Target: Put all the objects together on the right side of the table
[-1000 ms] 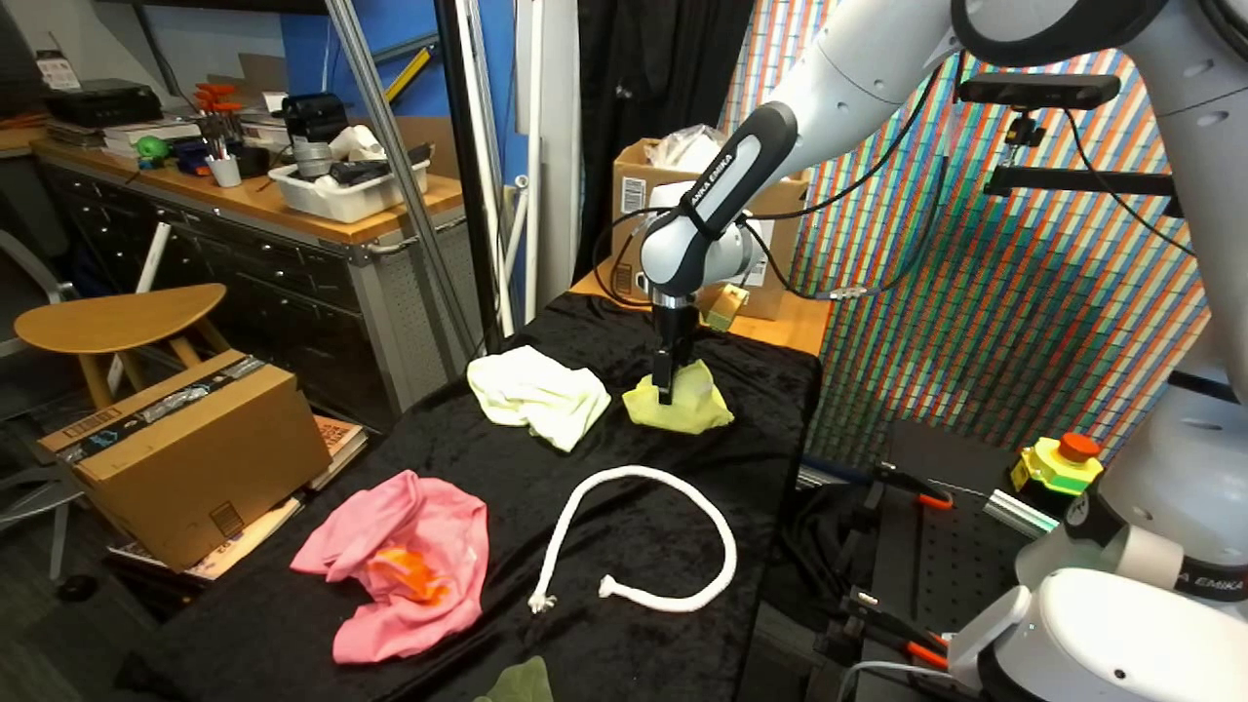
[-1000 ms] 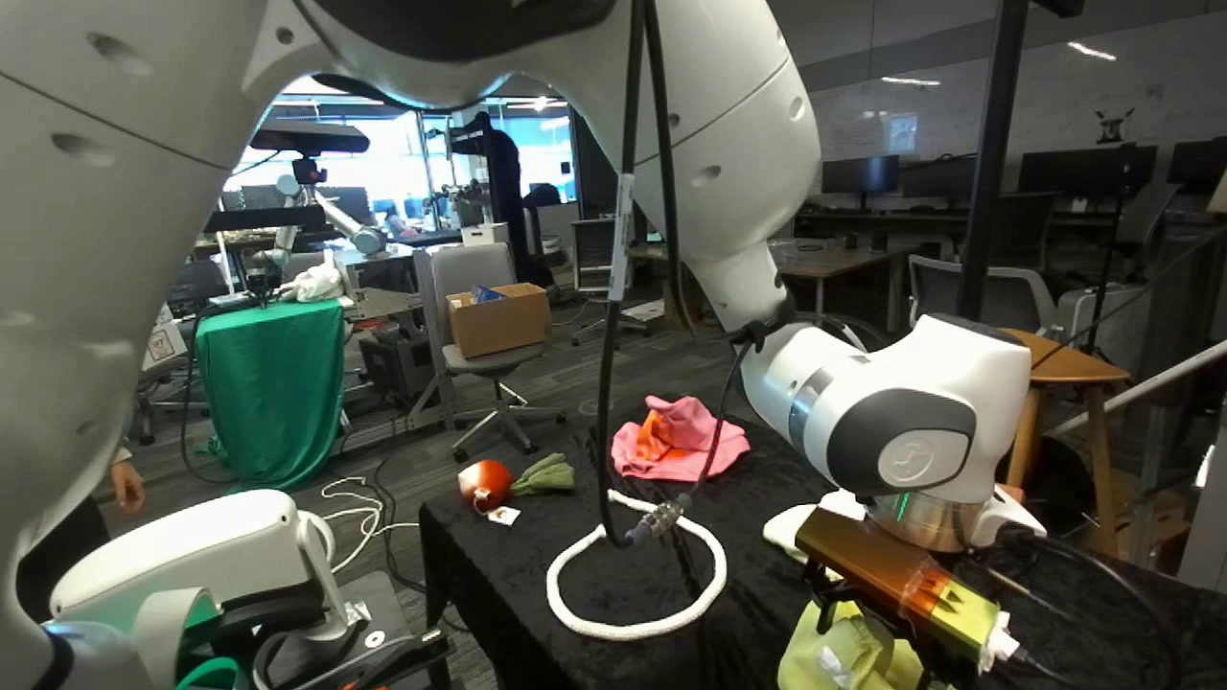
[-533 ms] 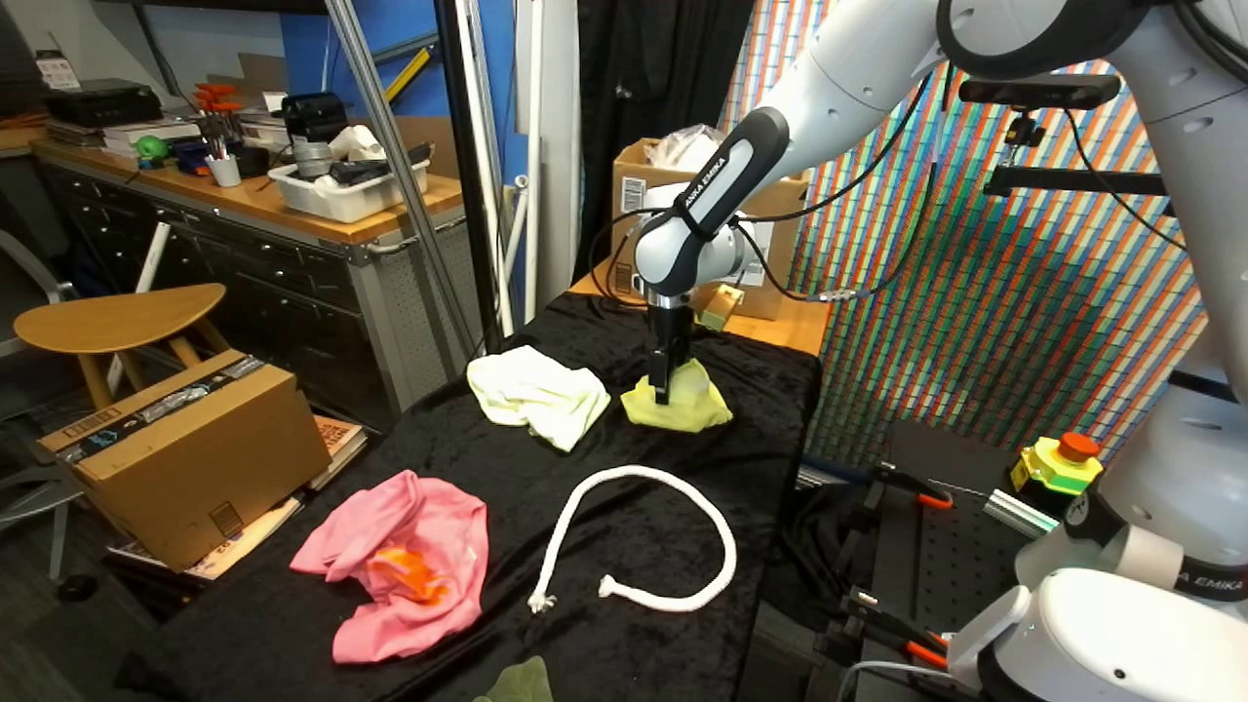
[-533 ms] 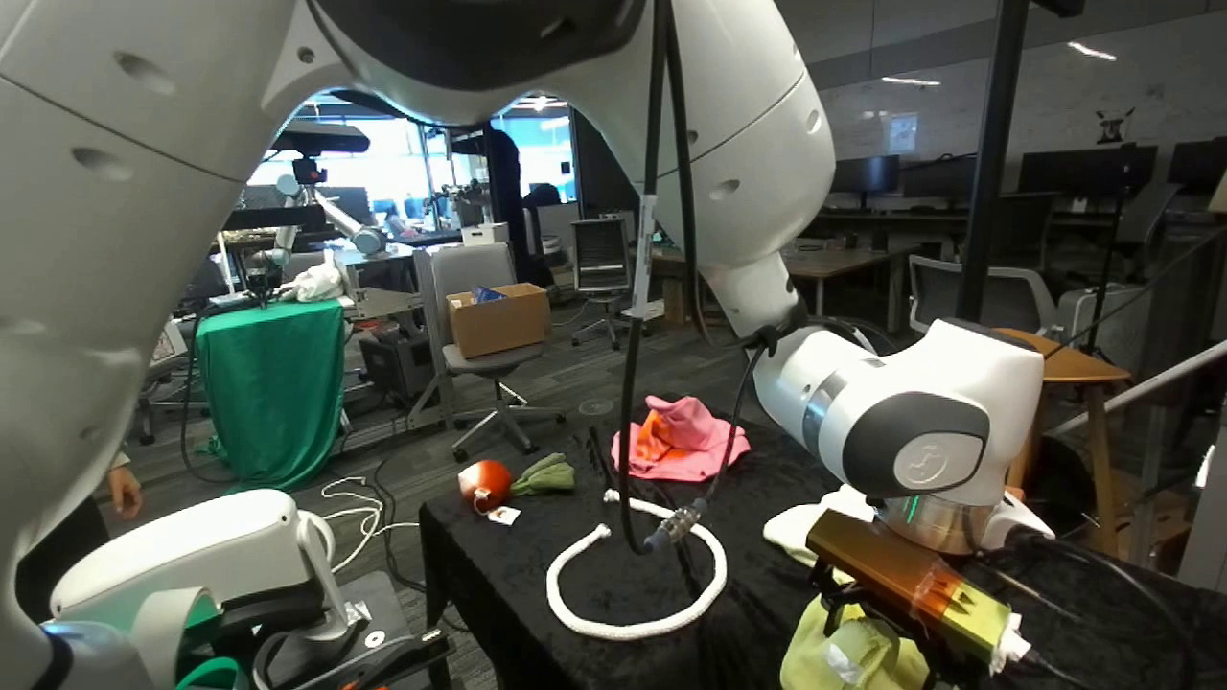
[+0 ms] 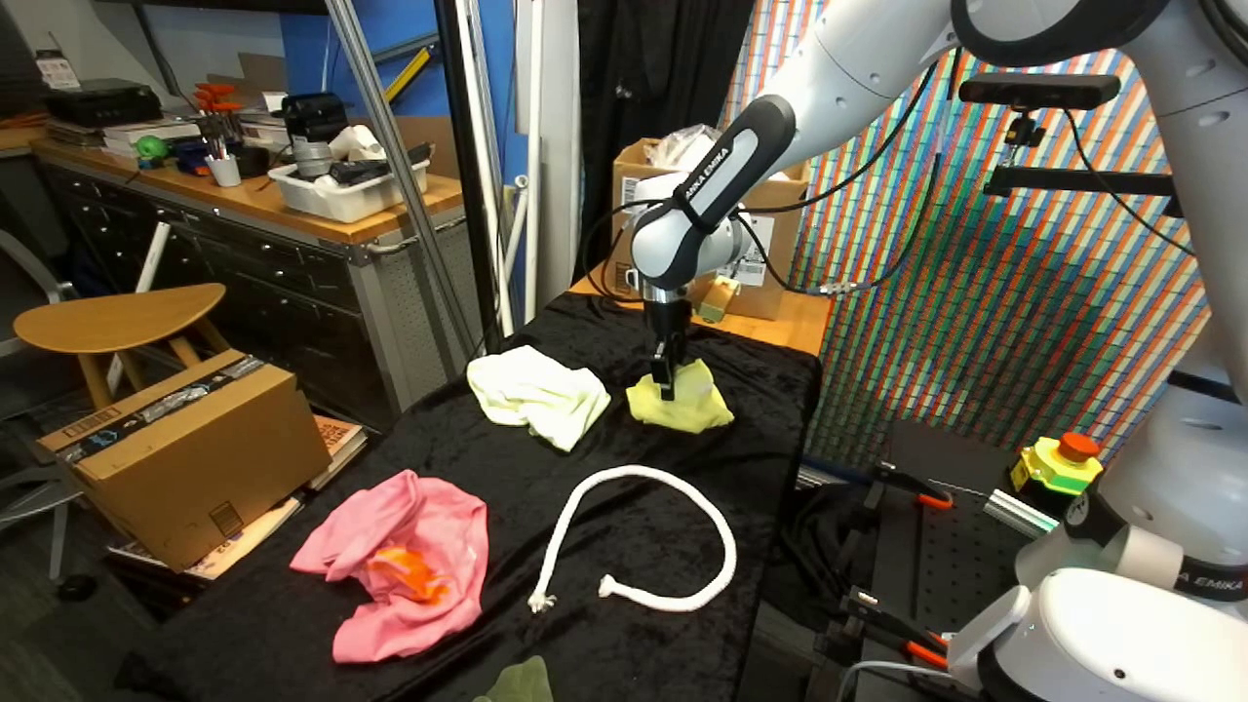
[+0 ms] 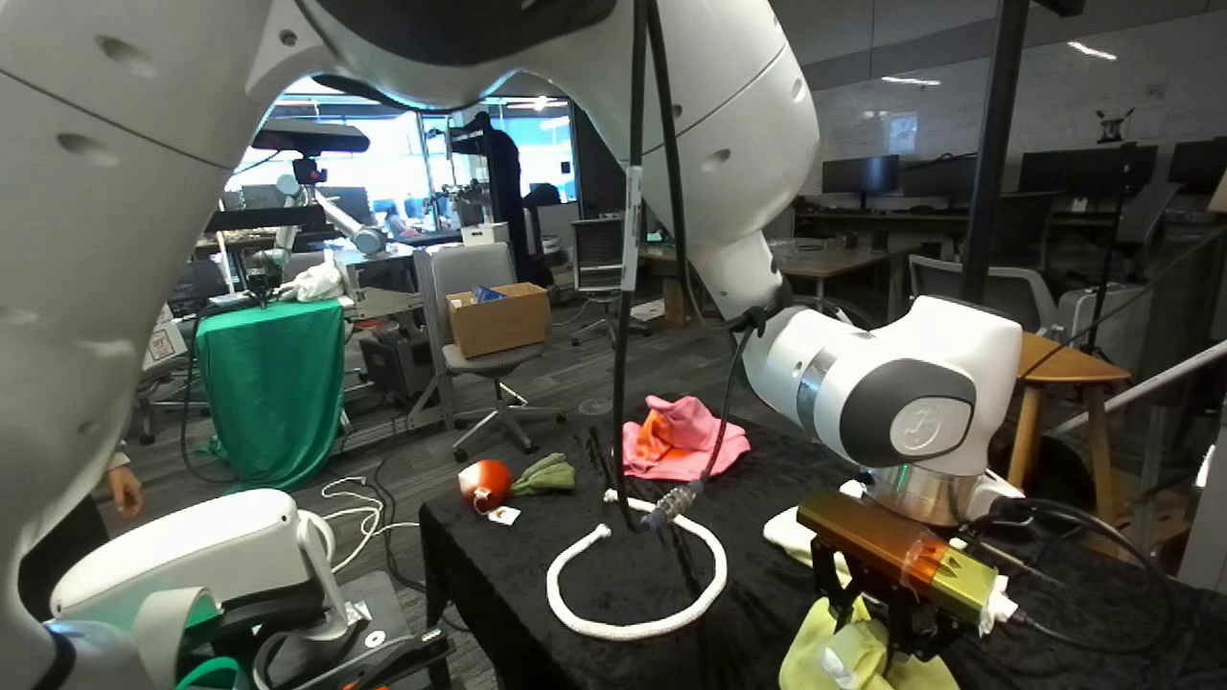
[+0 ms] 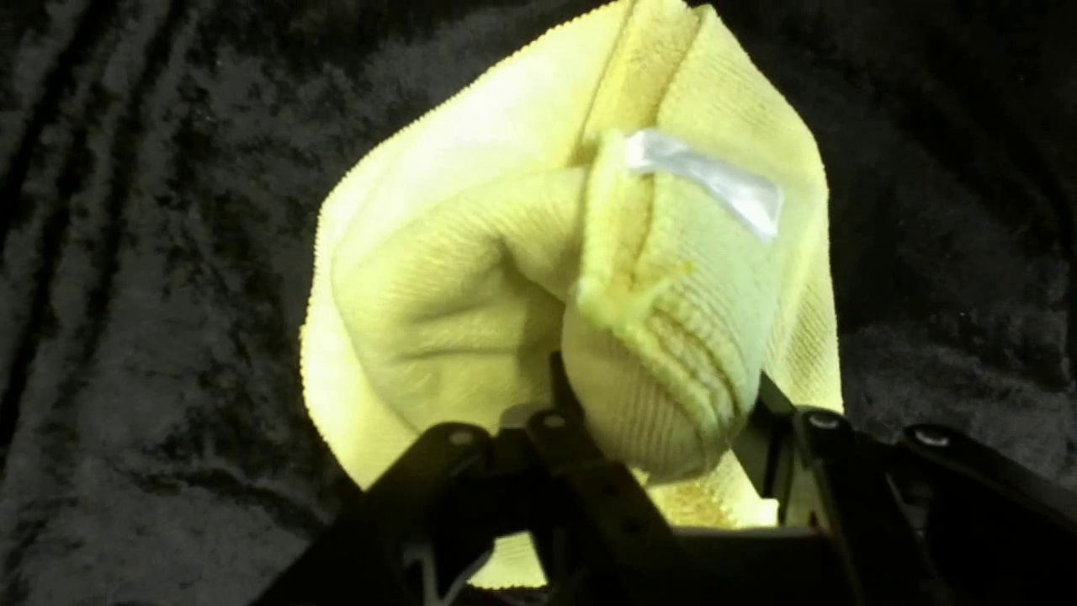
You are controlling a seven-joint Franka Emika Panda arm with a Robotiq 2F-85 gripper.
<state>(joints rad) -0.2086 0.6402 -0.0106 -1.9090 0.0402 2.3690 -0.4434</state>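
Black-draped table lies under the yellow cloth in the wrist view; the gripper stands astride a raised fold, jaws apart, presumably for purchase, though whether it clamps I cannot tell. In an exterior view the white cloth lies just left, apart. In an exterior view both sit right, likely the gathering place; rope, pink cloth and radish lie left, seemingly ungathered.

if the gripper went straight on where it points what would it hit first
Most likely the yellow-green cloth: in the wrist view the gripper has a fold of it between its fingers, perhaps touching. Beyond it comes the black table cover, though depth is unclear.
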